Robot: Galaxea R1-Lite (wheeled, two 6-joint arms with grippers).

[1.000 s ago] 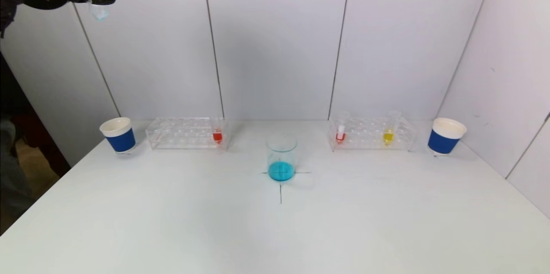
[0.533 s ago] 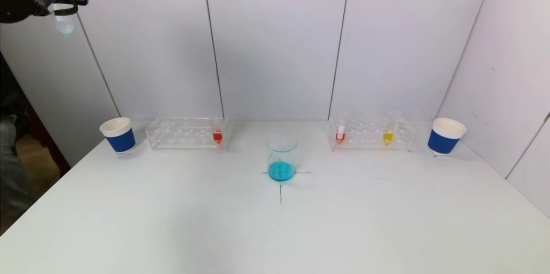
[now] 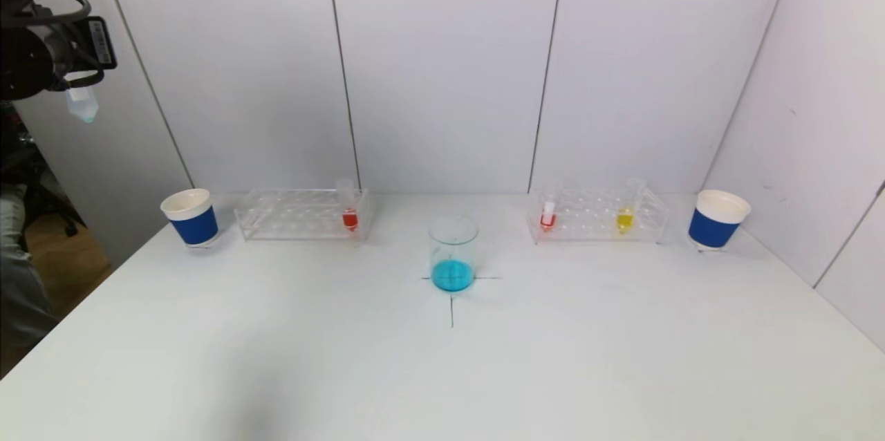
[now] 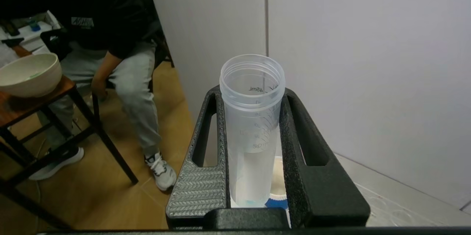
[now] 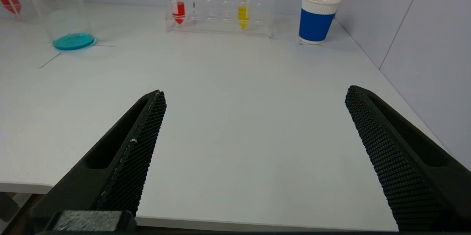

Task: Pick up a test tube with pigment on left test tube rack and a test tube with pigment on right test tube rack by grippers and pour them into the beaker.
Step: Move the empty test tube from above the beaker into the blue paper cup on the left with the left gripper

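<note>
My left gripper (image 3: 72,81) hangs high at the far left, above the left blue cup (image 3: 190,218), shut on a nearly empty test tube (image 3: 81,104). In the left wrist view the tube (image 4: 252,124) stands upright between the fingers, with a blue trace at its tip. The beaker (image 3: 453,254) with blue liquid sits mid-table. The left rack (image 3: 290,214) holds a red tube (image 3: 349,213). The right rack (image 3: 598,214) holds a red tube (image 3: 547,214) and a yellow tube (image 3: 625,214). My right gripper (image 5: 255,93) is open over the table's near edge and does not show in the head view.
A second blue cup (image 3: 718,220) stands at the right end by the wall panel. White panels close off the back and right. A seated person (image 4: 110,43) and a stool with a bowl (image 4: 27,74) are off the table's left side.
My left gripper has carried the tube leftward and down, from the top of the head view to the far left edge. The table's objects have not moved.
</note>
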